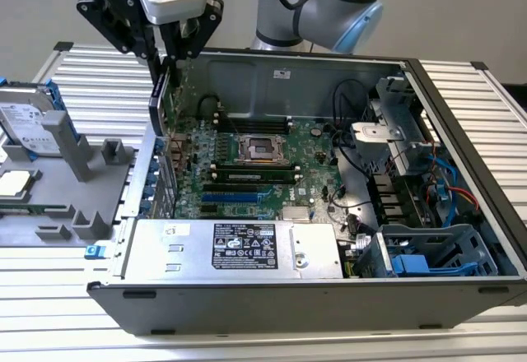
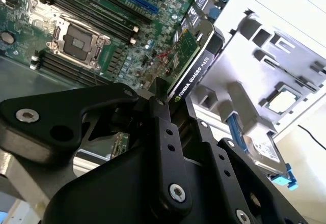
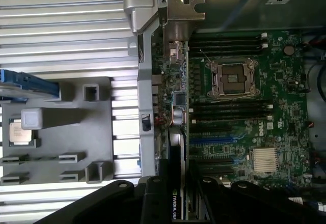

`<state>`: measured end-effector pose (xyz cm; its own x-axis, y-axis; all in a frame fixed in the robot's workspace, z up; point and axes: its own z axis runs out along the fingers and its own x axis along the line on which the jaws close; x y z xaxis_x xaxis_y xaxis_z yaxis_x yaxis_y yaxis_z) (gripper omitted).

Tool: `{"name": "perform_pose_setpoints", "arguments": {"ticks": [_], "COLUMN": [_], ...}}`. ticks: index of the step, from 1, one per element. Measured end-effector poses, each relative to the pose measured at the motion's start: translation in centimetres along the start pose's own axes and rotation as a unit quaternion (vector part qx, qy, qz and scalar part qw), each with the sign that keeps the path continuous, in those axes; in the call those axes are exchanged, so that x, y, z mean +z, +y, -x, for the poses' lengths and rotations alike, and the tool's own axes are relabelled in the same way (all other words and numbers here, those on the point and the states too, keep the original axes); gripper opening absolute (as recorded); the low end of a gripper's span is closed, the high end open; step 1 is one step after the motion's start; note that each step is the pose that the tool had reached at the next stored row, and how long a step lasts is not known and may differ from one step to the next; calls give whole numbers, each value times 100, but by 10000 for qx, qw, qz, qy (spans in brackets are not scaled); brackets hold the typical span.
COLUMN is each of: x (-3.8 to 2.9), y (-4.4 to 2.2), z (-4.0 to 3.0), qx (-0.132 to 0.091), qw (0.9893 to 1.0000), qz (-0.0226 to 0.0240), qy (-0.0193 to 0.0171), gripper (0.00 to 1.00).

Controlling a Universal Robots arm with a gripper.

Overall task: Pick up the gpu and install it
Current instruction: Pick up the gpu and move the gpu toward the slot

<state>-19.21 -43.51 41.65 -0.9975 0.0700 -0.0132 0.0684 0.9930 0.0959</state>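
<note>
The gpu [image 1: 159, 99] hangs on edge from my gripper [image 1: 171, 59], which is shut on its upper edge. It hovers over the open computer case, at the exterior view's left end, above the motherboard [image 1: 255, 164] and clear of it. In the second wrist view the gpu [image 2: 192, 61] shows its black cover and green board between the black fingers [image 2: 162, 113]. In the first wrist view the gpu [image 3: 175, 147] is edge-on, beside the case's rear wall and near the blue card slots [image 3: 214, 140].
The case wall [image 1: 329, 70] surrounds the board, with a silver power supply [image 1: 239, 247] at the front and drive cages [image 1: 428, 255] at the exterior view's right. A grey fixture tray [image 1: 74, 189] outside the case holds a hard drive [image 1: 33, 123] and a processor [image 1: 16, 183].
</note>
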Motion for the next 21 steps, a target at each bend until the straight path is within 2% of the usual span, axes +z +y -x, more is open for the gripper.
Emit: {"name": "perform_pose_setpoints", "arguments": {"ticks": [21], "x": [4], "y": [17], "z": [198], "qx": [0], "qw": [10000], "qz": [-1], "qy": [0], "gripper": [0]}}
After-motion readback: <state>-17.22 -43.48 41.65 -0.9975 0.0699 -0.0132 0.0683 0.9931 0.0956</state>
